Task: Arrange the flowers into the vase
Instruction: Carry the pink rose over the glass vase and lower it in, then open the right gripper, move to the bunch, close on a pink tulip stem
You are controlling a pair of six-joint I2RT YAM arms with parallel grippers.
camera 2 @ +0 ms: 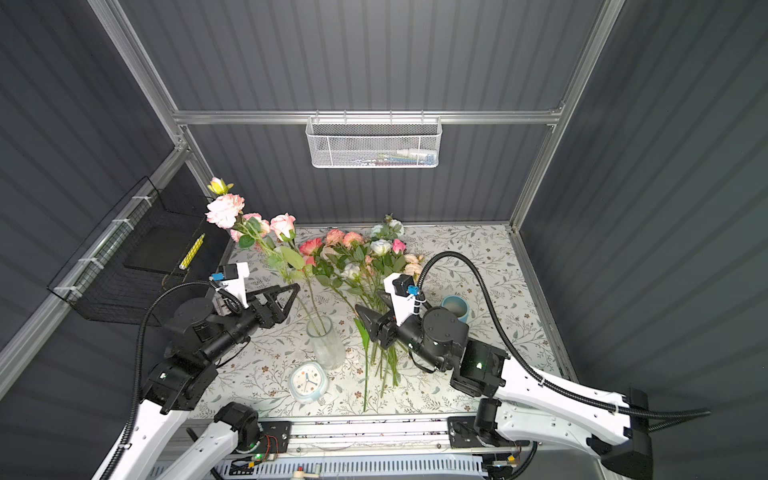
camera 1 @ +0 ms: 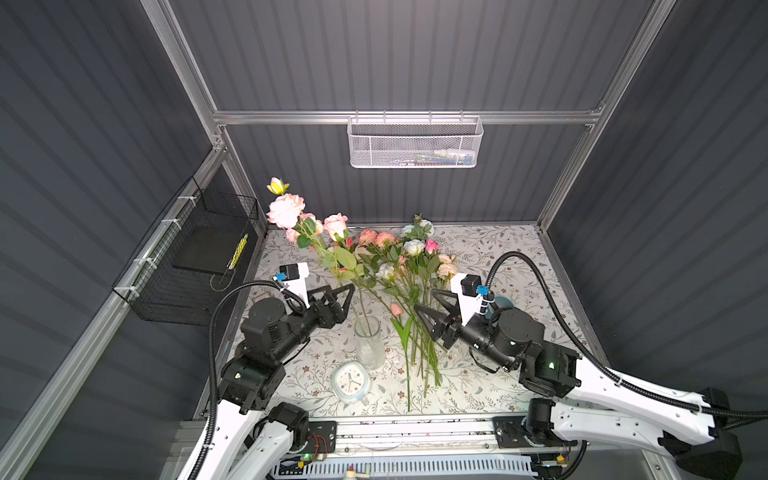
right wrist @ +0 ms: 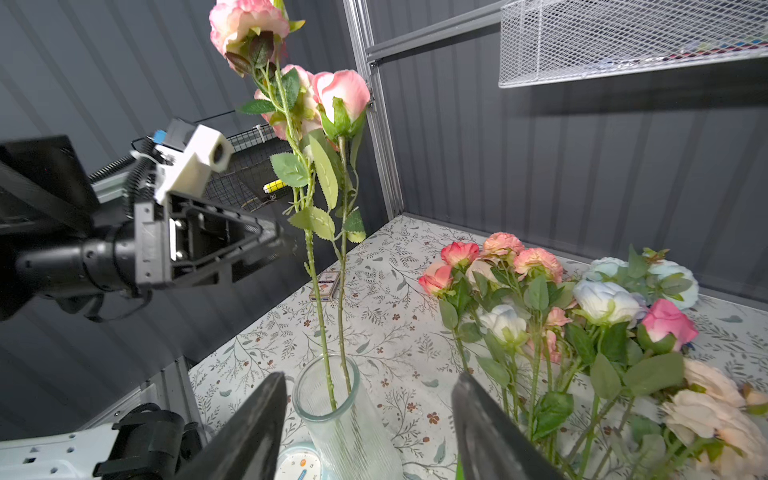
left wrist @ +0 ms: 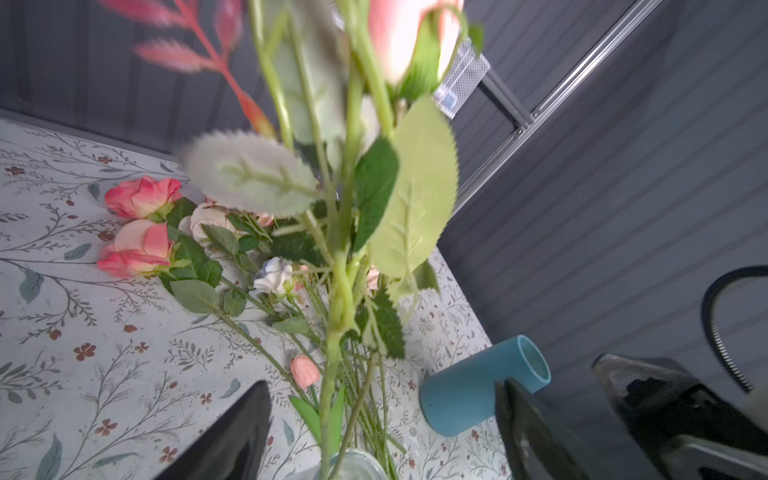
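Standing in the glass vase (camera 1: 369, 340), two long stems lift a pink rose (camera 1: 335, 224) and a pale pink peony spray (camera 1: 285, 210) up past the left gripper (camera 1: 350, 301), leaning toward the back left corner. That gripper is released. Its fingers (left wrist: 232, 436) spread wide on either side of the stems and touch neither. The vase rim sits just below and ahead of its tips, between the two grippers.

The right gripper (camera 1: 424, 300) also gapes and holds nothing, its tips poised over the green stems of the loose flowers (camera 1: 415, 266). Their blooms fan out beyond it toward the back wall. A round alarm clock (camera 1: 351, 381) lies just beside the vase foot, on the side nearer the arm bases. A blue cup (camera 2: 455, 307) stands close behind the right wrist. Outward of it, the floral tablecloth (camera 1: 519, 257) lies bare up to the table's right edge.
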